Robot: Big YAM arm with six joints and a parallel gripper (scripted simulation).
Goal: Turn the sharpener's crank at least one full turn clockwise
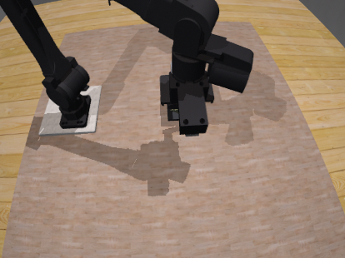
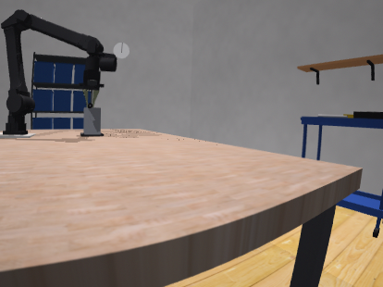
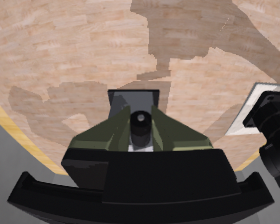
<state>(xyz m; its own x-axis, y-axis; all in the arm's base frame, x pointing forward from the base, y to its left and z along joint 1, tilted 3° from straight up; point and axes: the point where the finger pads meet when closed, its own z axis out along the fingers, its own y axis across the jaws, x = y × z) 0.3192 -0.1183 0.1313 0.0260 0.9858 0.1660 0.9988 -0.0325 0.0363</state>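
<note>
The sharpener (image 2: 92, 121) (image 3: 133, 102) is a small grey box standing on the table. In the top view the arm hides it. My gripper (image 3: 140, 110) (image 2: 90, 104) hangs straight down over the sharpener's top, its olive fingers shut on the crank's dark round knob (image 3: 140, 121). In the top view the gripper's black body (image 1: 189, 114) covers the knob, and only a sliver of a finger shows at its left edge.
The arm's base stands on a white plate (image 1: 94, 106) (image 3: 253, 108) at the table's left. The wooden table has a pale brick-patterned top. A blue shelf unit (image 2: 55, 91) stands behind the arm; a blue cart (image 2: 342, 123) is off to the right.
</note>
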